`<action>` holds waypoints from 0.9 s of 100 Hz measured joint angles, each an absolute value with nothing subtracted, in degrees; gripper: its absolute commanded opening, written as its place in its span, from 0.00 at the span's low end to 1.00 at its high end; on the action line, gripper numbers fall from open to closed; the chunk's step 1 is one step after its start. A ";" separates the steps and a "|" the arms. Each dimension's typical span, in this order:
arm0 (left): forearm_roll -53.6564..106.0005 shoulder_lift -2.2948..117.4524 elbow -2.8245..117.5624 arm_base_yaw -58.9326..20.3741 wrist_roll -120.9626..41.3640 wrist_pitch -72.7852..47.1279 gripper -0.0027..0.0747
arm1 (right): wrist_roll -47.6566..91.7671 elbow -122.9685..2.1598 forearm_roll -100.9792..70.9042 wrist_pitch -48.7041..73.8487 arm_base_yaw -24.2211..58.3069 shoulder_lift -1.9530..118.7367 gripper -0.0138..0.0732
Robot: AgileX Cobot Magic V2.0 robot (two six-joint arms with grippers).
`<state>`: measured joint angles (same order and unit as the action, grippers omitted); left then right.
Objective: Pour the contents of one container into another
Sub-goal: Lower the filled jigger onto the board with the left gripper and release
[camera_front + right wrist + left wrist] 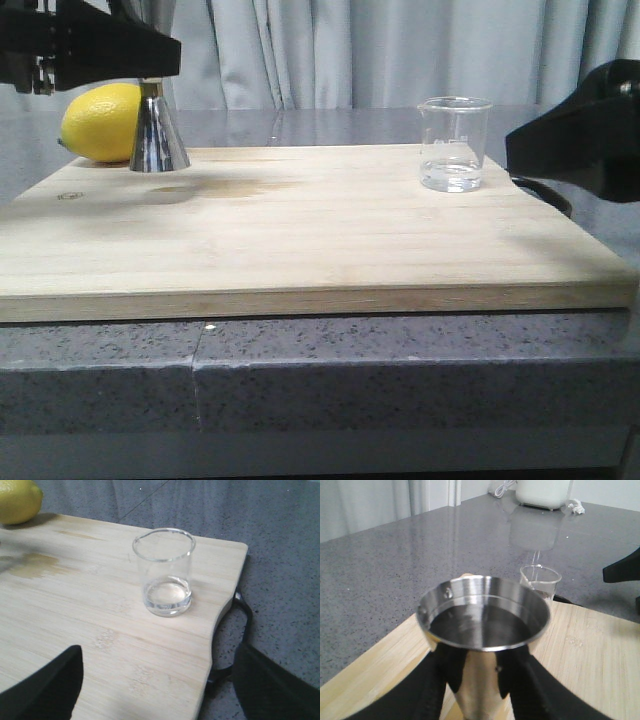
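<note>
Now my right gripper [157, 690] is the nearer one to the glass beaker [455, 143], and this is the relation that matters for the next move. In the right wrist view the beaker [163, 572] stands straight ahead of my two fingers, on the line between them, near but not touching. These fingers are spread wide and hold nothing.

The beaker stands upright on the wooden board [300, 230], close to the board's right far corner, so its long axis is vertical. A little clear liquid lies in its bottom. Its pouring lip [138, 539] points toward the lemon [100, 122], which lies on the board's left far corner.

My left gripper [480, 677] is closed on the steel jigger [157, 128], with one finger on each side of its narrow waist. The jigger is upright, its foot in the air over the board's far left part, just beside the lemon. Its upper cup [485, 617] looks dark inside; I cannot tell how much liquid it has.

I judge that the right fingers must go forward around the beaker's straight wall, then carry it across the board toward the jigger.
</note>
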<state>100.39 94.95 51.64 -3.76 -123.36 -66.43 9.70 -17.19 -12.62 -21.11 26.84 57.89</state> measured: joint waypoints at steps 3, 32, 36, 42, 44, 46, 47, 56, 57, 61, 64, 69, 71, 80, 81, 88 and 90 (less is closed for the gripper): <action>100.49 95.55 51.77 -3.88 -123.85 -66.31 0.34 | 9.70 -17.19 -12.62 -21.11 26.84 57.89 0.79; 100.58 101.45 56.34 -8.74 -125.41 -66.08 0.34 | 9.70 -17.19 -12.23 -21.02 26.84 57.89 0.79; 100.71 101.61 56.76 -9.06 -125.41 -66.08 0.34 | 9.70 -17.19 -11.96 -21.02 26.84 57.89 0.79; 100.74 101.71 56.88 -9.45 -125.41 -66.08 0.34 | 9.70 -17.19 -11.55 -21.02 26.84 57.89 0.79; 100.74 101.71 56.98 -9.45 -125.41 -66.08 0.34 | 9.70 -17.19 -11.27 -21.02 26.84 57.89 0.79; 100.74 101.71 56.98 -9.48 -125.41 -66.08 0.34 | 9.70 -17.19 -11.15 -21.02 26.84 57.89 0.79; 100.74 101.71 56.98 -9.48 -125.52 -66.08 0.34 | 9.70 -17.19 -11.18 -21.02 26.84 57.89 0.79; 100.74 101.71 57.11 -9.58 -125.51 -66.08 0.34 | 9.70 -17.19 -10.97 -21.02 26.84 57.89 0.79; 100.74 101.71 57.11 -9.58 -125.51 -66.08 0.34 | 9.72 -17.19 -10.97 -21.02 26.84 57.89 0.79; 100.74 101.71 57.11 -9.58 -125.51 -66.08 0.34 | 9.72 -17.19 -10.97 -21.02 26.84 57.89 0.79; 100.74 101.71 57.11 -9.58 -125.51 -66.08 0.34 | 9.72 -17.19 -10.97 -21.02 26.84 57.89 0.79; 100.74 101.71 57.11 -9.58 -125.51 -66.08 0.34 | 9.72 -17.19 -10.88 -21.02 26.84 57.89 0.79; 100.74 101.71 57.11 -9.58 -125.51 -66.08 0.34 | 9.72 -17.19 -10.88 -21.02 26.84 57.89 0.79; 100.74 101.71 57.11 -9.58 -125.51 -66.08 0.35 | 9.72 -17.19 -10.75 -21.02 26.84 57.89 0.79; 100.74 101.71 57.11 -9.58 -125.51 -66.08 0.35 | 9.72 -17.19 -10.75 -21.02 26.84 57.89 0.79; 100.74 101.71 57.11 -9.58 -125.51 -66.08 0.35 | 9.82 -17.19 -10.61 -21.02 26.84 57.89 0.79; 100.74 101.71 57.11 -9.58 -125.51 -66.08 0.35 | 9.82 -17.19 -10.61 -21.02 26.84 57.89 0.79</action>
<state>100.74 101.71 57.11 -9.58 -125.51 -66.08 9.82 -17.19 -10.61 -21.02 26.84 57.89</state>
